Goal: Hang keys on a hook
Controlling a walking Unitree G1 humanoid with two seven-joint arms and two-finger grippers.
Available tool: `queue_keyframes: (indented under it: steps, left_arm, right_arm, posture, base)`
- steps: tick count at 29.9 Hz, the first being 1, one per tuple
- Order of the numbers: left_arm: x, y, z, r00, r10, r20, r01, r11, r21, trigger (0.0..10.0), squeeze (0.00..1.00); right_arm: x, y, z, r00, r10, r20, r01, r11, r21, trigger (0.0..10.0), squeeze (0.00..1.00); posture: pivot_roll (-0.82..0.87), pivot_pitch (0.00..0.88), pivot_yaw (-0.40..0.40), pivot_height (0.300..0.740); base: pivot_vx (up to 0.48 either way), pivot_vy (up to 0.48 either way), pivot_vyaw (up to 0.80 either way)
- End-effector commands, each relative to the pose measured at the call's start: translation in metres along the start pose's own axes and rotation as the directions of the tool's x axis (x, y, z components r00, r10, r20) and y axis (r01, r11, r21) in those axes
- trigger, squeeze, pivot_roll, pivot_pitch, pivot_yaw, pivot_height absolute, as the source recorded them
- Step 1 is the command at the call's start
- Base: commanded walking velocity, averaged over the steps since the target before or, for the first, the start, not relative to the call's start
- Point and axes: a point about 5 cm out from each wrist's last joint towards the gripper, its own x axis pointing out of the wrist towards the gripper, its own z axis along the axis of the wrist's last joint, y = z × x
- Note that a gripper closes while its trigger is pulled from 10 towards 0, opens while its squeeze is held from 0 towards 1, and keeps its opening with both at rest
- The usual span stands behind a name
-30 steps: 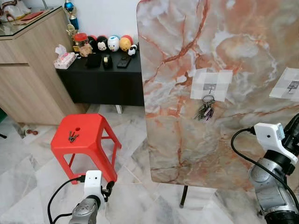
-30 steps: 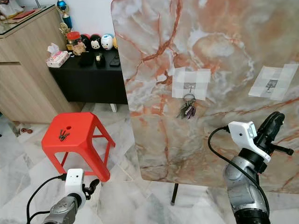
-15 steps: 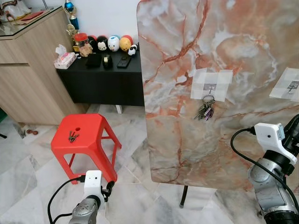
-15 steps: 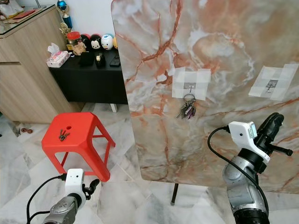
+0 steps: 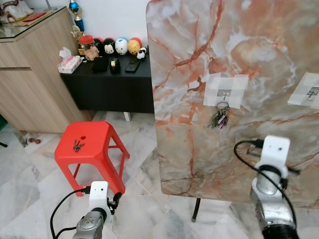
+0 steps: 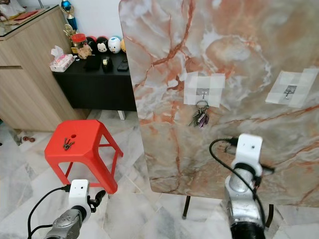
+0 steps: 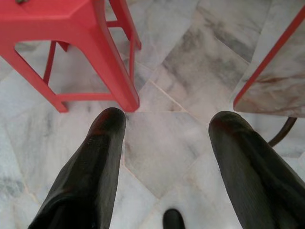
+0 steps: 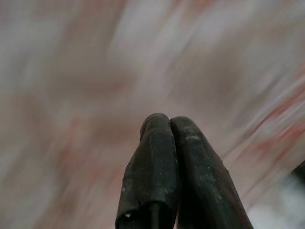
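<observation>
My right gripper [image 8: 164, 125], fingers pressed together and empty, is facing the marble board [image 5: 189, 99] low in the frame's right. The keys [image 5: 218, 119] are hanging on the hook [image 5: 225, 93] mid-right; I should withdraw without brushing them.

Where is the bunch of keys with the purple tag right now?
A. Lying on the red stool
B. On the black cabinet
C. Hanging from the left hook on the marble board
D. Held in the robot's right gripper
C: the bunch of keys hangs from the left hook on the marble board, while the right gripper is shut and holds nothing.
</observation>
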Motion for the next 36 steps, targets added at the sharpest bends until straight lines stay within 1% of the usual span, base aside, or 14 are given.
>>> queue_keyframes:
  steps: [1,5,10,11,12,16,18,21,24,27,29,32,33,36]
  left_arm:
    - [-0.001,0.006,0.001,1.000,0.002,0.012,-0.003,1.000,0.017,10.0,0.00]
    - [0.002,0.009,0.019,0.994,-0.054,0.091,0.051,0.998,0.042,10.0,0.00]
    - [0.005,0.005,0.046,0.956,-0.234,0.176,0.210,0.967,0.146,10.0,0.00]
    - [0.004,0.002,0.057,0.919,-0.342,0.196,0.311,0.935,0.172,10.0,0.00]
    - [0.004,0.002,0.057,0.919,-0.342,0.196,0.311,0.935,0.172,10.0,0.00]
    - [-0.001,-0.008,0.080,0.819,-0.537,0.201,0.477,0.833,0.282,10.0,0.00]
    - [-0.002,-0.010,0.082,0.802,-0.564,0.198,0.500,0.814,0.297,10.0,0.00]
    - [-0.009,-0.019,0.091,0.737,-0.654,0.173,0.570,0.738,0.361,10.0,0.00]
    - [-0.016,-0.030,0.094,0.676,-0.723,0.140,0.629,0.666,0.402,10.0,0.00]
    - [-0.022,-0.035,0.105,0.647,-0.749,0.147,0.642,0.638,0.426,10.0,0.00]
    - [-0.031,-0.043,0.119,0.596,-0.787,0.157,0.669,0.596,0.445,10.0,0.00]
    - [-0.043,-0.055,0.127,0.523,-0.844,0.116,0.715,0.509,0.479,10.0,0.00]
    - [-0.043,-0.055,0.127,0.523,-0.844,0.116,0.715,0.509,0.479,10.0,0.00]
    - [-0.055,-0.070,0.136,0.447,-0.890,0.089,0.761,0.431,0.485,10.0,0.00]
  right_arm:
    - [-0.001,-0.002,-0.005,0.998,0.029,-0.049,-0.029,0.999,0.016,10.0,0.00]
    - [-0.011,0.002,-0.017,0.971,0.212,-0.111,-0.224,0.969,-0.102,10.0,0.00]
    - [-0.023,0.009,-0.004,0.844,0.524,-0.114,-0.535,0.832,-0.144,10.0,0.00]
    - [-0.026,0.013,0.008,0.777,0.623,-0.090,-0.628,0.762,-0.156,10.0,0.00]
    - [-0.026,0.013,0.008,0.777,0.623,-0.090,-0.628,0.762,-0.156,10.0,0.00]
    - [-0.038,0.022,0.028,0.598,0.797,-0.088,-0.799,0.583,-0.150,10.0,0.00]
    - [-0.040,0.023,0.030,0.572,0.816,-0.087,-0.817,0.557,-0.148,10.0,0.00]
    - [-0.054,0.034,0.041,0.415,0.908,-0.062,-0.908,0.409,-0.095,10.0,0.00]
    - [-0.068,0.042,0.047,0.295,0.954,-0.049,-0.953,0.290,-0.083,10.0,0.00]
    - [-0.071,0.045,0.049,0.260,0.964,-0.059,-0.961,0.252,-0.109,10.0,0.00]
    - [-0.077,0.048,0.052,0.204,0.977,-0.060,-0.973,0.196,-0.118,10.0,0.00]
    - [-0.079,0.051,0.061,0.171,0.985,-0.029,-0.981,0.167,-0.102,10.0,0.00]
    - [-0.079,0.051,0.061,0.171,0.985,-0.029,-0.981,0.167,-0.102,10.0,0.00]
    - [-0.088,0.056,0.068,0.096,0.995,-0.031,-0.988,0.091,-0.125,10.0,0.00]
  posture:
    - [-0.01,0.034,0.057,0.740]
    - [-0.02,0.038,0.053,0.740]
    - [-0.02,0.039,0.052,0.740]
    - [-0.03,0.042,0.052,0.740]
    - [-0.03,0.042,0.052,0.740]
    - [-0.02,0.041,0.043,0.740]
    - [-0.02,0.041,0.043,0.740]
    - [-0.01,0.038,0.039,0.740]
    - [-0.02,0.039,0.039,0.740]
    - [-0.02,0.042,0.038,0.740]
    - [-0.01,0.040,0.034,0.740]
    - [-0.01,0.040,0.035,0.740]
    - [-0.01,0.040,0.035,0.740]
    - [-0.01,0.036,0.037,0.740]
  base:
    - [0.000,0.000,0.00]
    - [0.000,0.000,0.00]
    - [0.000,0.000,0.00]
    - [0.000,0.000,0.00]
    - [0.000,0.000,0.00]
    - [0.000,0.000,0.00]
    - [0.000,0.000,0.00]
    - [0.000,0.000,0.00]
    - [0.000,0.000,0.00]
    - [0.000,0.000,0.00]
    - [0.000,0.000,0.00]
    - [0.000,0.000,0.00]
    - [0.000,0.000,0.00]
    - [0.000,0.000,0.00]
